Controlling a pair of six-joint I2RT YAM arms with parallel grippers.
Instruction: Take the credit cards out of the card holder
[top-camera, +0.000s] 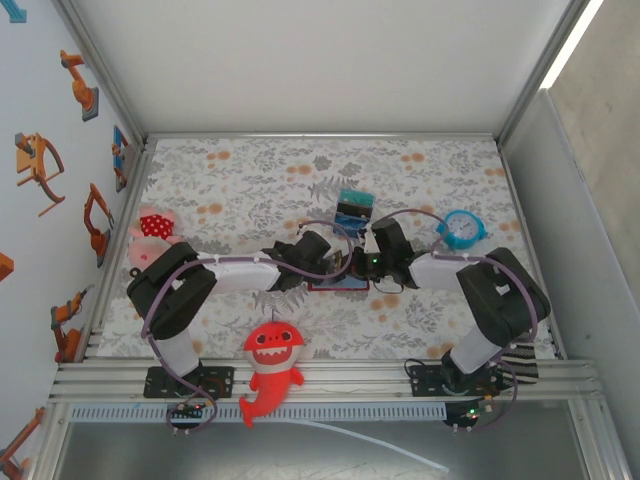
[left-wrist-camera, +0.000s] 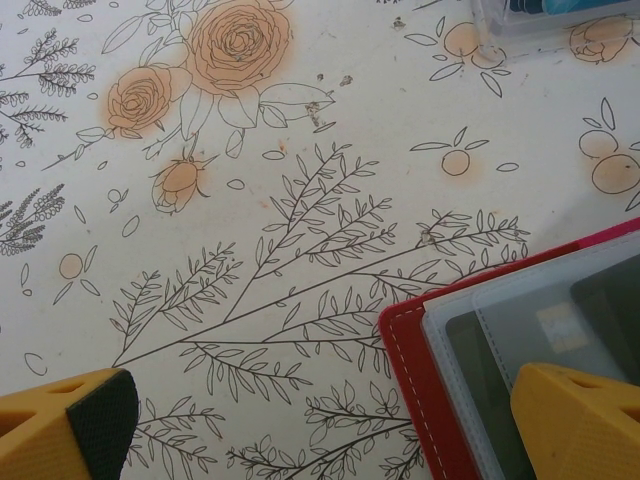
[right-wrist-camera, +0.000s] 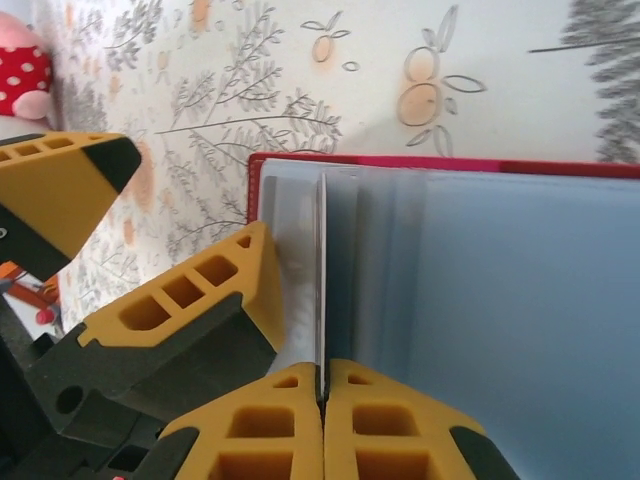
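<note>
1. On the floral cloth (top-camera: 250, 180), between the two wrists, lies the card holder (top-camera: 335, 286). It is dark red and opened flat, with bluish-grey and clear inner panels facing up.
2. Over the card holder's open face is the right gripper (right-wrist-camera: 322, 400), jaws pressed together on a thin bluish-grey leaf that stands on edge out of the holder. Whether that leaf is a pocket panel or a card cannot be told.
3. At the card holder's stitched red corner is the left gripper (left-wrist-camera: 320, 430), jaws spread wide and holding nothing. One yellow finger (left-wrist-camera: 575, 420) is over the clear pocket; the other is over bare cloth to the side.
4. Inside the card holder are the credit cards (left-wrist-camera: 605, 305), dim dark shapes seen through the clear pockets.
5. Beyond the card holder, apart from it, sits a striped block (top-camera: 353, 205) in teal, blue and black.
6. Beyond and right of the card holder is a light blue alarm clock (top-camera: 462, 228).
7. Nearer than the card holder, slightly left, is a red shark plush (top-camera: 272, 365).
8. Far left of the card holder is a pink plush (top-camera: 152, 226) with a red spotted part.
</note>
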